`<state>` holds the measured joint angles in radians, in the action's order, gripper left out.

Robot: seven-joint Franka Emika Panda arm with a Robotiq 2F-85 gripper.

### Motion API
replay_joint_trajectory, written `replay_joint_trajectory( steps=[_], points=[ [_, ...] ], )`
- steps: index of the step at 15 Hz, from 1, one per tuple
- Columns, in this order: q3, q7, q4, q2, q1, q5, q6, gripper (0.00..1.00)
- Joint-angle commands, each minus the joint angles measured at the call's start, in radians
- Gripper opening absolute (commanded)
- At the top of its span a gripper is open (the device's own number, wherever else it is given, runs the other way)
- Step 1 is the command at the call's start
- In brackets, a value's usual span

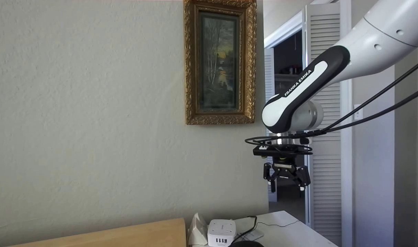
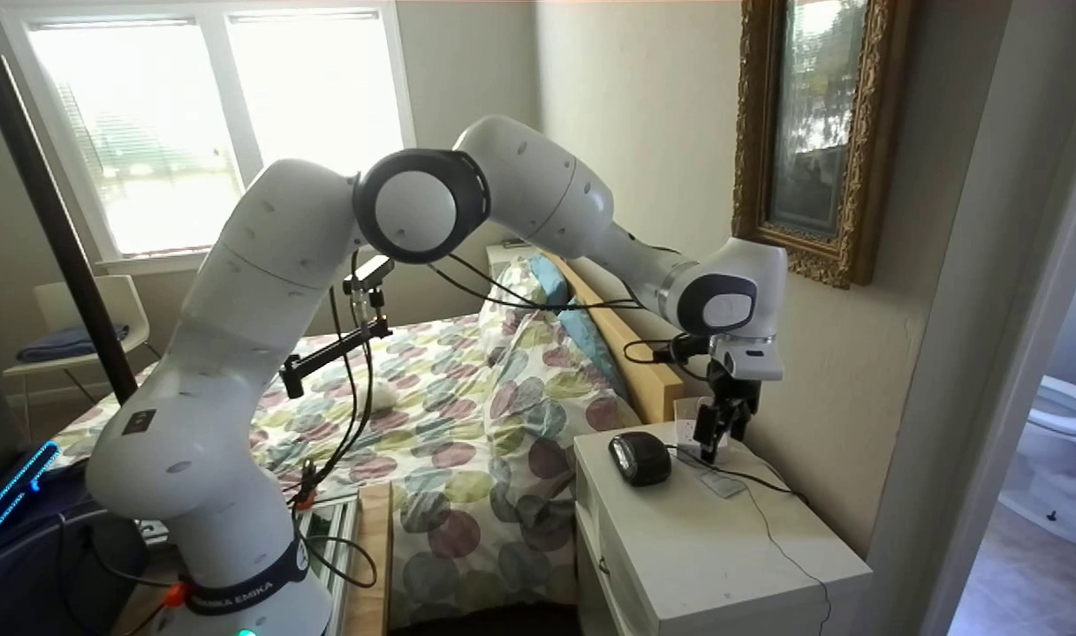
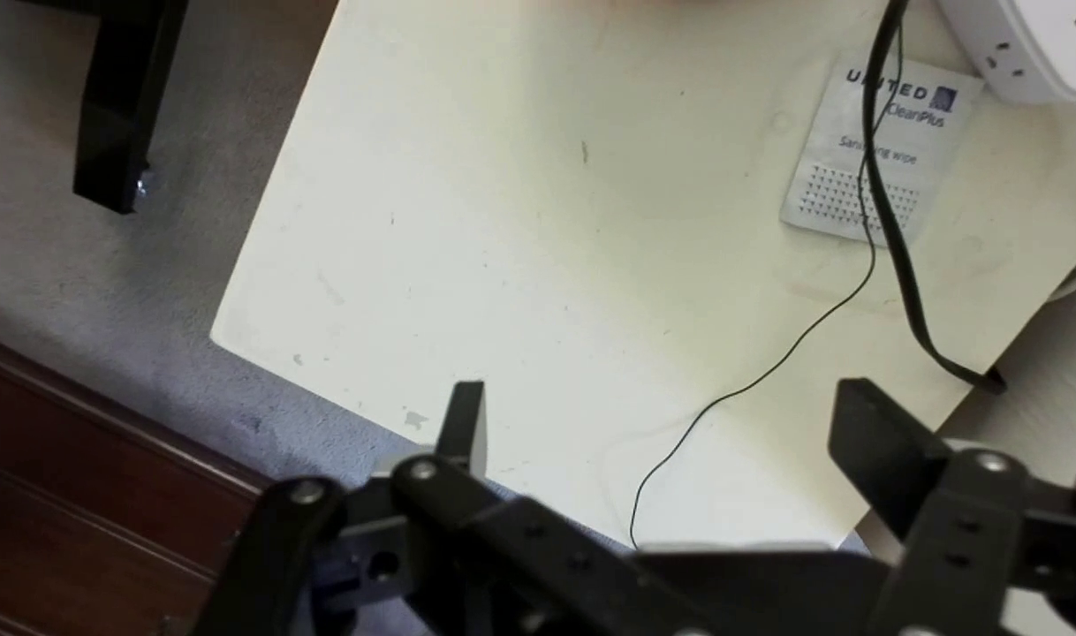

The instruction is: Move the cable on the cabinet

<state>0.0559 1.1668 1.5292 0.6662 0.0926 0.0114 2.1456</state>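
Observation:
The cable, a thin black cord (image 3: 745, 389), lies in a loose curve on the white cabinet top (image 3: 503, 221) and runs over its edge. It also shows in both exterior views (image 1: 279, 225) (image 2: 770, 533). A thicker black cord (image 3: 900, 256) bends towards the wall-side edge and crosses the thin one near a wipe packet. It is also in both exterior views (image 1: 254, 224) (image 2: 750, 478). My gripper (image 3: 663, 393) is open and empty, fingers pointing down. It hangs well above the cabinet in an exterior view (image 1: 287, 188). In the wrist view the thin cord passes between the fingers, below them.
A white power block (image 1: 221, 233) stands beside the wooden headboard (image 1: 143, 236). A white wipe packet (image 3: 882, 150) lies under the cords. A black rounded device (image 2: 640, 458) sits near the cabinet's bed-side edge. The wall and a framed picture (image 1: 220, 118) rise behind the cabinet.

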Motion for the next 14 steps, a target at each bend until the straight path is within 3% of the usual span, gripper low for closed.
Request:
replay_joint_trajectory(
  steps=[1, 5, 14],
  points=[
    [0.011, -0.004, -0.015, 0.010, 0.007, 0.011, -0.009, 1.00],
    [0.011, 0.000, -0.026, 0.016, 0.007, 0.012, -0.017, 1.00],
    [-0.016, 0.067, -0.232, 0.257, -0.003, 0.124, 0.030, 1.00]
  ],
)
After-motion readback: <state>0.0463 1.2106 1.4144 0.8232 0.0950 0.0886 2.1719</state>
